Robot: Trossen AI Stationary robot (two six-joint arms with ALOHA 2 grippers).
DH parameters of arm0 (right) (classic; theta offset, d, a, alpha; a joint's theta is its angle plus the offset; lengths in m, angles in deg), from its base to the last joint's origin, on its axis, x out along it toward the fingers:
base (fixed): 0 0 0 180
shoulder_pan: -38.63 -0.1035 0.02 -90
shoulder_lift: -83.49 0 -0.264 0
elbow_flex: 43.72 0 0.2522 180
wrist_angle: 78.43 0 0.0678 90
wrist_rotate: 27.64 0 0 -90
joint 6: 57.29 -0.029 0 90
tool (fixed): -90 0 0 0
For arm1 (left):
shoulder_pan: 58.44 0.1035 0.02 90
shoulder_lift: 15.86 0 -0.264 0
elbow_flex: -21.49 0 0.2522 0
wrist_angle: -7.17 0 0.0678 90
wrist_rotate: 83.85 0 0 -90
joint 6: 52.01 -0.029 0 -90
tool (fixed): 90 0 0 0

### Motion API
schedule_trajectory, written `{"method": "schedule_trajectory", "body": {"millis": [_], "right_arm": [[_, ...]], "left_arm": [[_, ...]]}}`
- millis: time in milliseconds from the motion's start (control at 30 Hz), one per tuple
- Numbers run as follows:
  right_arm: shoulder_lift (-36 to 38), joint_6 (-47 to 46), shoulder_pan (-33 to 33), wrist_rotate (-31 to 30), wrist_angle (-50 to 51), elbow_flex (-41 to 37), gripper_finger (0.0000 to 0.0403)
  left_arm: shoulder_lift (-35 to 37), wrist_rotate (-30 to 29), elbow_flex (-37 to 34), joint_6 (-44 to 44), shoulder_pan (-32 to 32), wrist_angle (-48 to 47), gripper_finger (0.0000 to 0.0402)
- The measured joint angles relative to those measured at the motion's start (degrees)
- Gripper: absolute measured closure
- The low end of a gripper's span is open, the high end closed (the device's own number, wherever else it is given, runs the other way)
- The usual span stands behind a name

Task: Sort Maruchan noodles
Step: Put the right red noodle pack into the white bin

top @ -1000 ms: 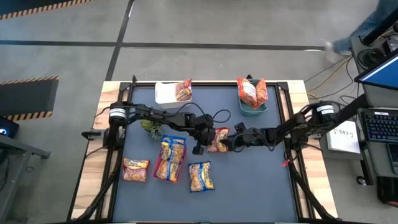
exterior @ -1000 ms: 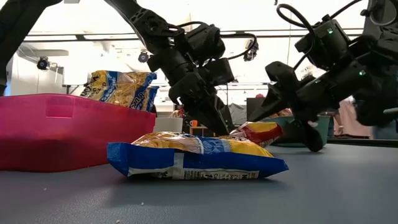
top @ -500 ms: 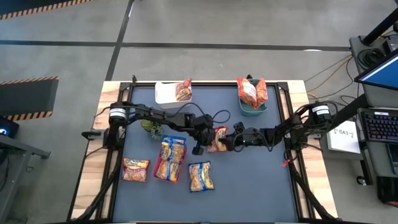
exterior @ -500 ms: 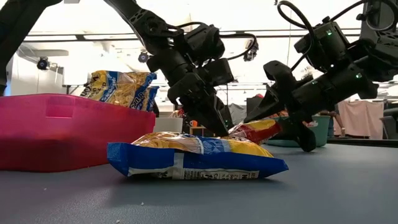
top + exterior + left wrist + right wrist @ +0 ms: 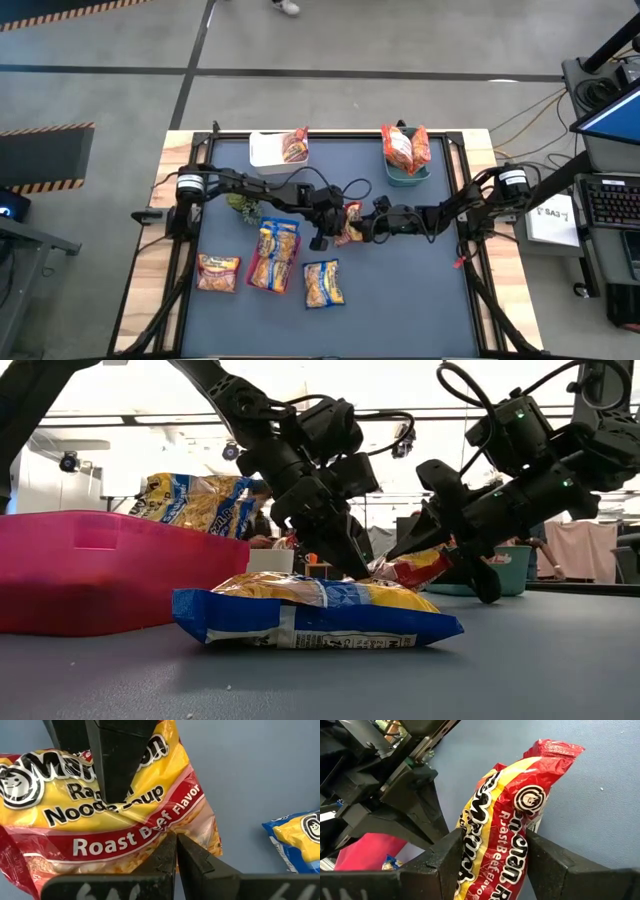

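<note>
At the middle of the dark blue-grey desk (image 5: 400,290), the left gripper (image 5: 338,233) and right gripper (image 5: 362,228) meet at a red-trimmed crinkly plastic noodle packet (image 5: 350,222). Left of them a pink plastic tray (image 5: 285,275) holds packets; one blue-trimmed packet (image 5: 323,283) lies to its right, another packet (image 5: 218,272) to its left. At the far edge sit a white tray (image 5: 265,148) and, apparently, a teal bin (image 5: 408,176).

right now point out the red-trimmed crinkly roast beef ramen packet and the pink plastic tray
red-trimmed roast beef ramen packet (image 5: 512,832), right wrist view, middle of its printed front
pink plastic tray (image 5: 110,570), low view, its near side wall
</note>
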Motion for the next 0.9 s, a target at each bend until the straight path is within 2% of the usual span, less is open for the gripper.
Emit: {"method": "schedule_trajectory", "body": {"millis": [233,467,600,900], "right_arm": [[0.02,-0.32,0.00,0.04,0.15,0.10,0.0229],[0.05,0.02,0.00,0.12,-0.15,0.15,0.0309],[0.32,0.81,0.00,0.65,-0.30,0.21,0.0337],[2.94,5.90,-0.20,1.44,0.31,0.10,0.0346]], "left_arm": [[0.15,-0.07,0.04,0.17,0.00,0.17,0.0401],[0.28,-0.30,0.10,0.22,0.00,0.66,0.0401],[1.13,-0.48,0.12,-0.20,0.00,-0.21,0.0401],[6.40,-1.25,0.12,-3.41,0.22,-1.71,0.0402]]}}
